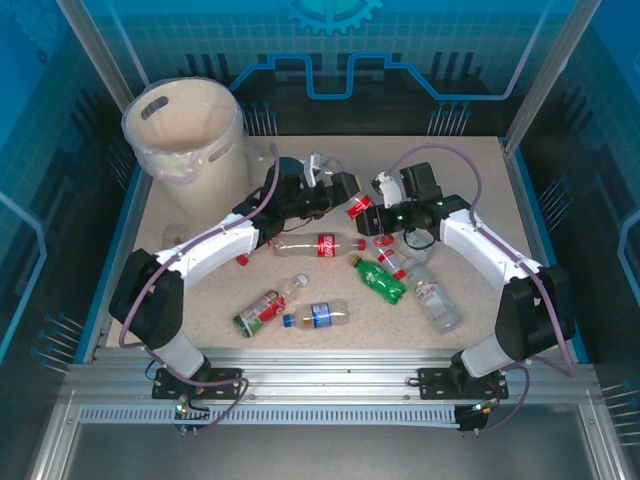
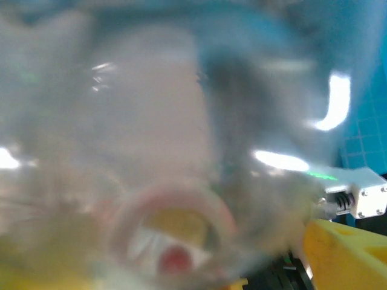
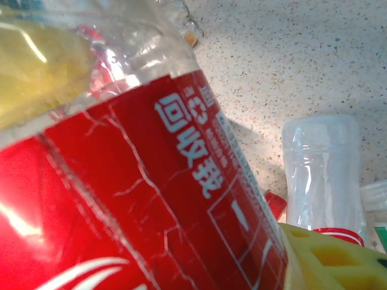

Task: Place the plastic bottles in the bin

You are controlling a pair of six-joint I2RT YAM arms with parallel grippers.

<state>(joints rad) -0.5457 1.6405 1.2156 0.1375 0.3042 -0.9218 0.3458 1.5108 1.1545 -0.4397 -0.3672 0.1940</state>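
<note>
We judge the red-labelled bottle [image 3: 139, 199] light, thin-walled and slippery; the right gripper [image 1: 365, 207] pinches its labelled middle. How the jaws of the left gripper [image 1: 318, 182] stand, we cannot tell.

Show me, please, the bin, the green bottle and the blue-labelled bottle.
bin [image 1: 212, 180]: top view, on its front wall.
green bottle [image 1: 380, 281]: top view, mid-body.
blue-labelled bottle [image 1: 320, 316]: top view, on its label.
</note>
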